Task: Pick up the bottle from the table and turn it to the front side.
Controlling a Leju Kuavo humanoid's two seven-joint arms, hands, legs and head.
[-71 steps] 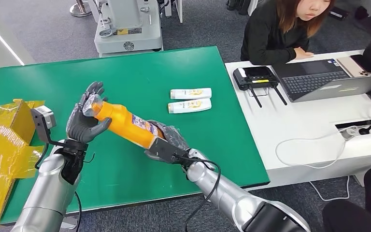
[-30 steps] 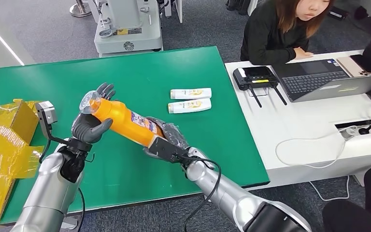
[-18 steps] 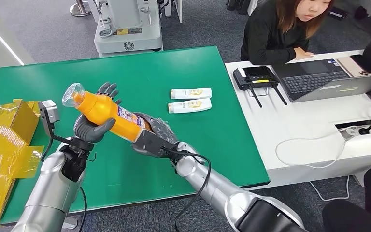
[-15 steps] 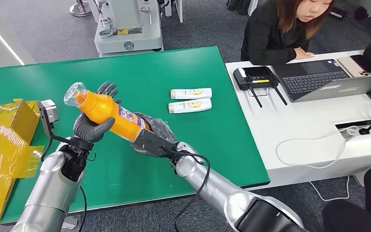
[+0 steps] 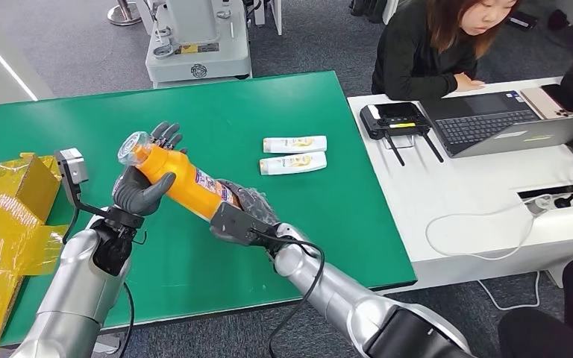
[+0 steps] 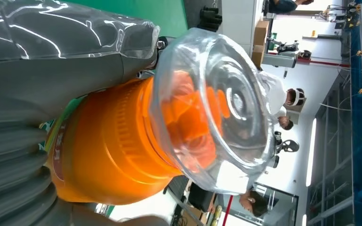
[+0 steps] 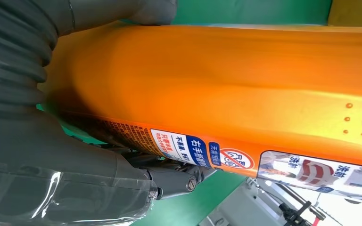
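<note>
Green table (image 5: 216, 112) bears two white bottles (image 5: 294, 154) lying side by side.

My right hand (image 5: 240, 216) covers the bottle's (image 5: 183, 179) base; its larger label print is clear enough for me to read.

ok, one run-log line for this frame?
phase: passing from right hand to left | orange bottle: off table, tilted, clear cap up-left | left hand: closing around neck end | right hand: grips base end | two white bottles: lying on green table
</note>
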